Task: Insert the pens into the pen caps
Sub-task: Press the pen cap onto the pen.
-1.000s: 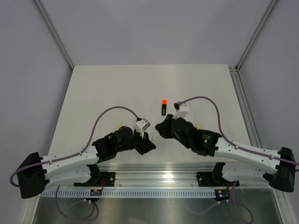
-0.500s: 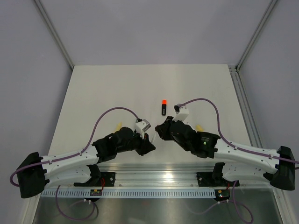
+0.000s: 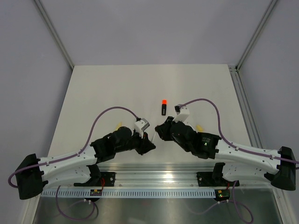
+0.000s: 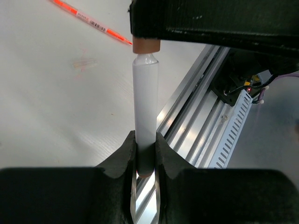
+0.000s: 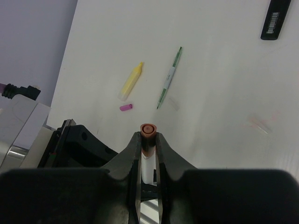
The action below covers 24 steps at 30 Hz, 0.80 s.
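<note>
My left gripper (image 4: 145,142) is shut on a white pen (image 4: 145,98), which points away from it. My right gripper (image 5: 148,138) is shut on a brownish-maroon cap (image 5: 148,129). The cap (image 4: 146,45) sits on the pen's far tip, and the pen's white barrel (image 5: 148,163) shows below the cap between my right fingers. In the top view the two grippers, left (image 3: 148,145) and right (image 3: 159,131), meet near the table's front edge with the white pen (image 3: 153,136) between them. The black highlighter with orange tip (image 3: 163,107) lies beyond them.
An orange-red pen (image 4: 91,21) lies on the table. A pale yellow highlighter (image 5: 131,81), a thin green-and-white pen (image 5: 169,77), a small magenta cap (image 5: 126,107) and a clear cap (image 5: 259,123) lie beyond. The metal rail (image 3: 154,176) runs along the front edge.
My right gripper has barely moved. The left arm has barely moved.
</note>
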### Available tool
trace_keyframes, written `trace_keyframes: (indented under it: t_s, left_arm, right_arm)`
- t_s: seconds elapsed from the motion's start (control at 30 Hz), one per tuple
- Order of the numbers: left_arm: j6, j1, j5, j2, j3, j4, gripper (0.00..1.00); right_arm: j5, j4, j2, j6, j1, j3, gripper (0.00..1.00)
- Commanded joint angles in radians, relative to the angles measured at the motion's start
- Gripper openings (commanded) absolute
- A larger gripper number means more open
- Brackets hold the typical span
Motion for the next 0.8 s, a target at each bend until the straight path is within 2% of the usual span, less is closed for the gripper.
trace_keyframes:
  t_s: [0.0, 0.27, 0.57, 0.77]
  left_arm:
    - [0.017, 0.004, -0.037, -0.029, 0.058, 0.089, 0.0]
    - [0.025, 0.004, -0.057, -0.005, 0.069, 0.101, 0.0]
    - [0.069, 0.002, -0.151, -0.014, 0.113, 0.086, 0.0]
    - [0.102, 0.002, -0.151, 0.001, 0.148, 0.132, 0.0]
  right_arm:
    - [-0.003, -0.002, -0.017, 0.0, 0.015, -0.013, 0.0]
    - [-0.01, 0.002, -0.008, 0.017, 0.039, -0.018, 0.0]
    - [0.003, -0.116, -0.008, 0.063, 0.069, 0.016, 0.0]
    - [-0.047, -0.153, -0.008, 0.068, 0.079, 0.022, 0.0]
